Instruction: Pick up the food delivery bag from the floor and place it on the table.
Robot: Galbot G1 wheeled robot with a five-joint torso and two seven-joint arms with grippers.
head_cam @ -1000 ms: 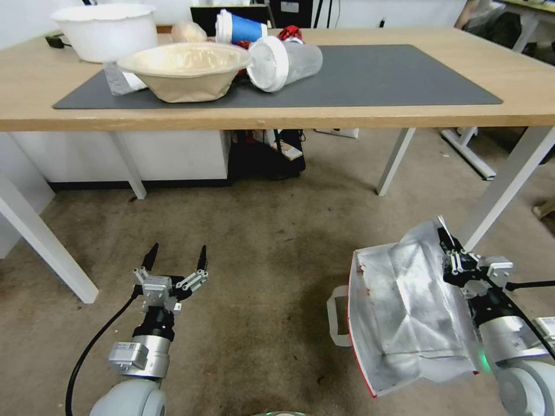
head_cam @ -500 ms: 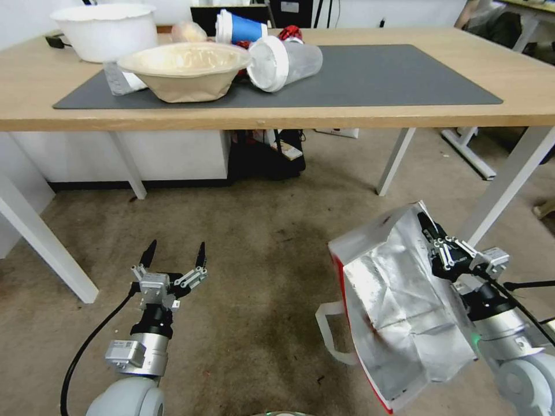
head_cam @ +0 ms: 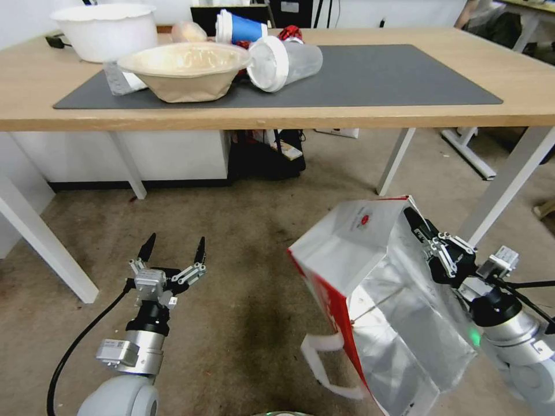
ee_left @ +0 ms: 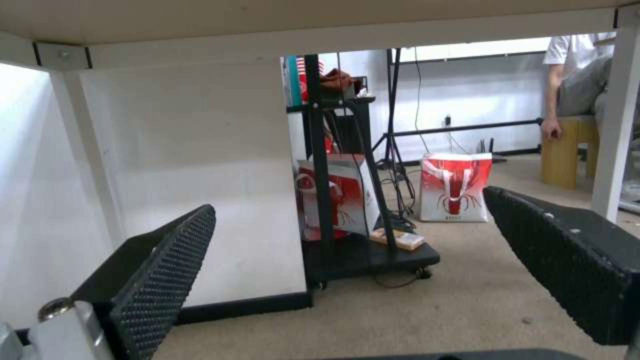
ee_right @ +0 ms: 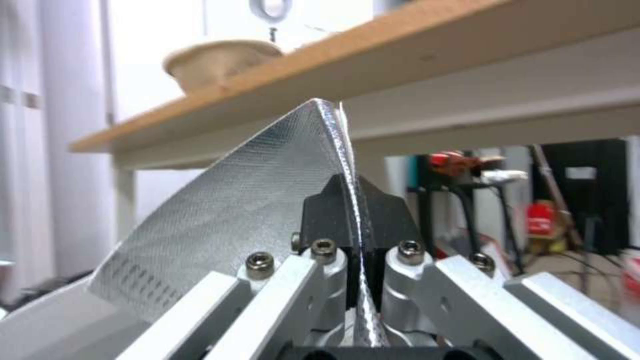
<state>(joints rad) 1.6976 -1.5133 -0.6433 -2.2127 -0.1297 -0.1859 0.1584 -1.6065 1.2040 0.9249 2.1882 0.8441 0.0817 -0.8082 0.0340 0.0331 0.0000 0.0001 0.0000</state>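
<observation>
The food delivery bag, red and white outside with silver foil lining, hangs tilted above the floor at the right. My right gripper is shut on the bag's upper rim; in the right wrist view the foil edge is pinched between the black fingers. A white strap handle dangles below the bag. The table with its dark grey mat stands ahead, higher than the bag. My left gripper is open and idle, low over the carpet at the left.
On the table's left half sit a white bowl, a tan paper bowl, a lying clear cup and a blue cup. White table legs stand just beyond the bag. A black cart and another red bag sit under and behind the table.
My right gripper has lifted the bag upward and leftward off the carpet; the bag now tilts with its white logo side showing. The left arm has barely moved.
</observation>
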